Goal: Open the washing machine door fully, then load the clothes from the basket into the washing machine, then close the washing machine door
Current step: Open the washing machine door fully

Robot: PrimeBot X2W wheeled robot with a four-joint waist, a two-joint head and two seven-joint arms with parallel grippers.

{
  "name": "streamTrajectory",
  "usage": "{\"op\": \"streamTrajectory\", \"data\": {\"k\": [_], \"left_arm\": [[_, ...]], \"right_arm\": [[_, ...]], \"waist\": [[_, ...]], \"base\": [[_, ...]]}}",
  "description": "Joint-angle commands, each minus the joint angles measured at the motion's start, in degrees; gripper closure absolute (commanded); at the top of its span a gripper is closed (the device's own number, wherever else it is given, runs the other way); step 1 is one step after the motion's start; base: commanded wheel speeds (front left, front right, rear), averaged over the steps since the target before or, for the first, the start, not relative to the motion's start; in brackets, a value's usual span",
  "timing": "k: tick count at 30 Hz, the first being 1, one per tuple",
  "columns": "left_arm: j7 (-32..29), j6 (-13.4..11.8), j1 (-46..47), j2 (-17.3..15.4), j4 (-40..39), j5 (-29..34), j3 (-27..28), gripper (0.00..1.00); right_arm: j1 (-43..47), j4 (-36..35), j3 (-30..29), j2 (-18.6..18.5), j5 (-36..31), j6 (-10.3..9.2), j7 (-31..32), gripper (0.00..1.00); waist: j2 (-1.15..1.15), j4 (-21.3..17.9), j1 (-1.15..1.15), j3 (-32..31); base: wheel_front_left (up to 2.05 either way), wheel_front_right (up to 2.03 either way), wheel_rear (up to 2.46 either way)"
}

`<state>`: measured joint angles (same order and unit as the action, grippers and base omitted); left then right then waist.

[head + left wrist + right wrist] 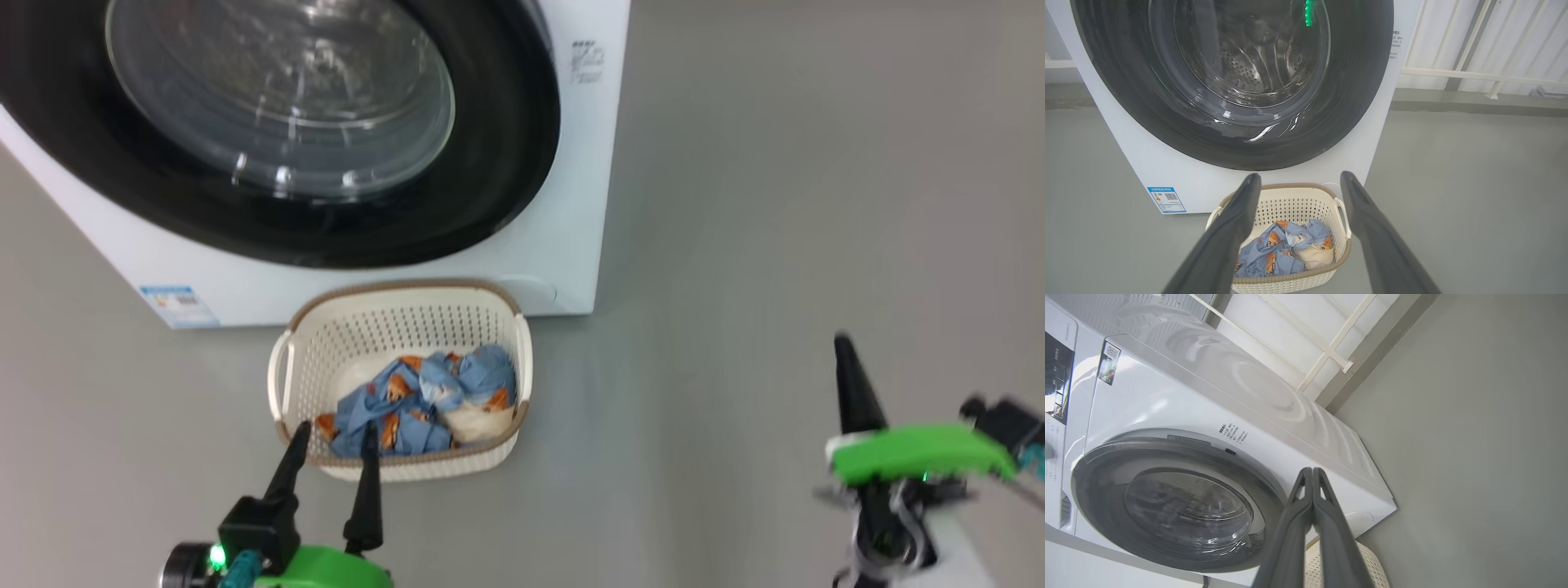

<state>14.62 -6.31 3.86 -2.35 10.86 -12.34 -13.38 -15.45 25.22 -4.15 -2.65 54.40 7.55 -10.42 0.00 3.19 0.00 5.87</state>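
Note:
The white washing machine (563,204) stands ahead with its round black-rimmed door (490,196) ajar, the steel drum visible through the glass (1249,65). Before it on the floor sits the cream perforated basket (326,351) holding the light blue printed clothes (424,400) and a cream-white piece (482,420). My left gripper (335,437) is open, its fingertips just short of the basket's near rim, empty. My right gripper (841,347) hangs to the right over bare floor, fingers pressed together (1312,473), holding nothing. The door (1180,502) also appears in the right wrist view.
Grey floor (775,204) spreads wide to the right of the machine. A blue label sticker (180,302) marks the machine's lower left corner. White railing and wall (1474,61) run behind the machine on the right.

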Motion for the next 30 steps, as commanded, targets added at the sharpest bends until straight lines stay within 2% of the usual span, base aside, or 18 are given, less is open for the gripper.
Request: {"op": "streamTrajectory", "data": {"k": [1,7,13,18,25,30], "left_arm": [[0.4,-0.4,2.8,-0.5,-2.0,-0.3,1.2,0.00],[0.4,-1.1,5.9,-0.5,-3.2,-1.2,-1.9,0.00],[0.4,-2.5,8.9,-0.5,-4.0,-2.7,-5.1,0.00],[0.4,-3.6,11.2,-0.5,-4.6,-4.1,-7.5,0.00],[0.4,-5.1,14.7,-0.5,-5.4,-5.8,-11.3,0.00],[0.4,-6.0,15.8,-0.5,-5.8,-7.2,-12.7,0.00]], "right_arm": [[-3.6,-1.7,1.1,-1.0,2.1,-0.06,1.5,1.00],[-11.9,-3.0,0.5,-6.1,10.0,-0.06,9.6,1.00],[-20.7,-4.2,1.5,-11.2,14.7,-0.06,18.3,1.00],[-28.5,-4.3,2.7,-14.1,17.7,-0.06,25.1,1.00],[-39.1,-2.7,4.2,-15.6,21.4,-0.06,32.2,1.00],[-45.1,1.3,6.1,-15.6,22.0,-0.06,36.1,1.00]], "waist": [[0.00,1.6,0.00,3.1],[0.00,4.1,0.00,8.4],[0.00,6.8,0.00,13.8],[0.00,8.6,0.00,18.0],[0.00,10.9,0.00,22.5],[0.00,12.0,0.00,24.1]], "base": [[0.00,0.00,0.00],[0.00,0.00,0.00],[0.00,0.00,0.00],[0.00,0.00,0.00],[0.00,0.00,0.00],[0.00,0.00,0.00]]}}
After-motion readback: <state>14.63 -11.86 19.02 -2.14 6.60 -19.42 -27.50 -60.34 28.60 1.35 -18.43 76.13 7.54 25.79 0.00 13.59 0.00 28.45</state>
